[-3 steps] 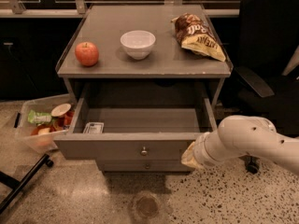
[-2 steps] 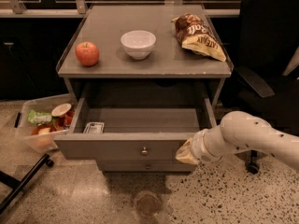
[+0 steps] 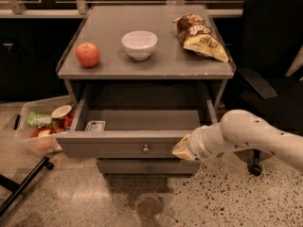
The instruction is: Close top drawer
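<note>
The top drawer of the grey cabinet is pulled out wide. Its flat grey front has one small round metal knob. A small white card lies in its front left corner. My gripper is at the end of the white arm that comes in from the right. It sits against the right part of the drawer front, to the right of the knob.
On the cabinet top are a red apple, a white bowl and a chip bag. A lower drawer front shows below. A clear bin of food stands left; a black chair stands right.
My arm has moved left along the drawer front, bringing the gripper closer to the knob. The drawer is slightly less far out than before.
</note>
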You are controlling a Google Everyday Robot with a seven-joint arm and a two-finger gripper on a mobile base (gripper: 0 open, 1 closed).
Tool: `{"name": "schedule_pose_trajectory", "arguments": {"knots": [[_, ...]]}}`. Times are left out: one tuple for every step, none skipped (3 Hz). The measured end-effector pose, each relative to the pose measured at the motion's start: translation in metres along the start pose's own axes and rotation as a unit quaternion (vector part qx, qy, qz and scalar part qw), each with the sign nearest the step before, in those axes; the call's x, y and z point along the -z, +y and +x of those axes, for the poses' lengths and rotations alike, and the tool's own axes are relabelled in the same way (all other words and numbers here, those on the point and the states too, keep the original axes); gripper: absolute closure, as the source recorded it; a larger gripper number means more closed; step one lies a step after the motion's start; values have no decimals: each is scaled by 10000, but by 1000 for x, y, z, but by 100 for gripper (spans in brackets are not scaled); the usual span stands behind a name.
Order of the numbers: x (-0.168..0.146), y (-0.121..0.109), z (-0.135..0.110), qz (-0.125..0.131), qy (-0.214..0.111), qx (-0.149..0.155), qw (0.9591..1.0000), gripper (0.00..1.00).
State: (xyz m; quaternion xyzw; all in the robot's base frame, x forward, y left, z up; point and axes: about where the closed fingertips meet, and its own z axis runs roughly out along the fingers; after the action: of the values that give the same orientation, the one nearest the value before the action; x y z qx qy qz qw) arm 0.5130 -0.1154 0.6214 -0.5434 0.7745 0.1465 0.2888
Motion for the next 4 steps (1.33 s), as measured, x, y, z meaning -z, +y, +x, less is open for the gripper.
{"name": "schedule_pose_trajectory", "arguments": {"knots": [[-3,-8,-9,130,-57,-114,9998,100],[-8,-16,-16,268,-75,-238,9993,100],[-14,-26,-19,421,-44,-315,9986,81],[-20,-36,-23,592,-28,-464,9972,58]]}}
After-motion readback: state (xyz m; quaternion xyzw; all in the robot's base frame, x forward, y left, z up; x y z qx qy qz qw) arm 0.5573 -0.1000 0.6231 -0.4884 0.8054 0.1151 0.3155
